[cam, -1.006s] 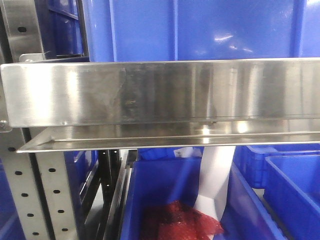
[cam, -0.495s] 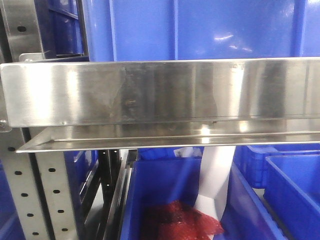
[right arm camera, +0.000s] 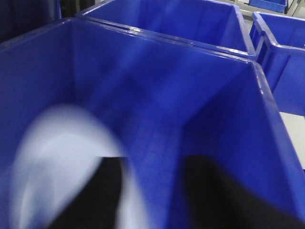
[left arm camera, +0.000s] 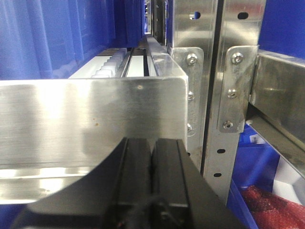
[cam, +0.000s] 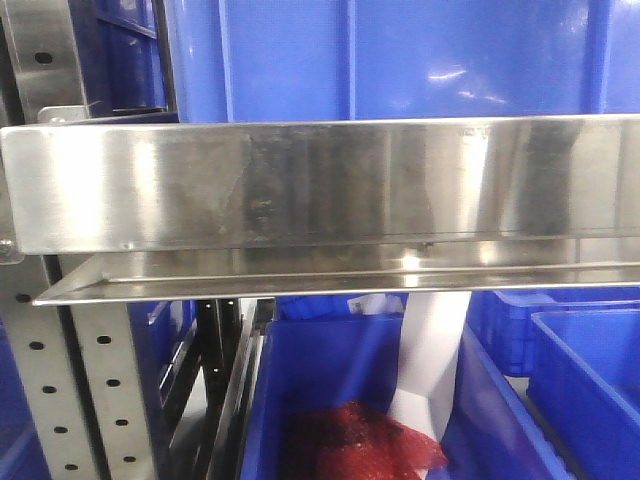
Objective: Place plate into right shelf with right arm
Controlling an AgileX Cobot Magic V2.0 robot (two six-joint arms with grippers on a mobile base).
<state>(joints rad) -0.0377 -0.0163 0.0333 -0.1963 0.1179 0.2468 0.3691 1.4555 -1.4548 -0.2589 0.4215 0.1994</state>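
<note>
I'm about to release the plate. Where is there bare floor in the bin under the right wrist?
The blue bin under the right gripper shows bare floor from its far corner toward the near edge. The blurred plate fills the lower left. In the front view, the lower bin already holds red mesh.

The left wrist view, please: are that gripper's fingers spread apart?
No: the left gripper has its two black fingers pressed together, in front of the steel shelf lip.
</note>
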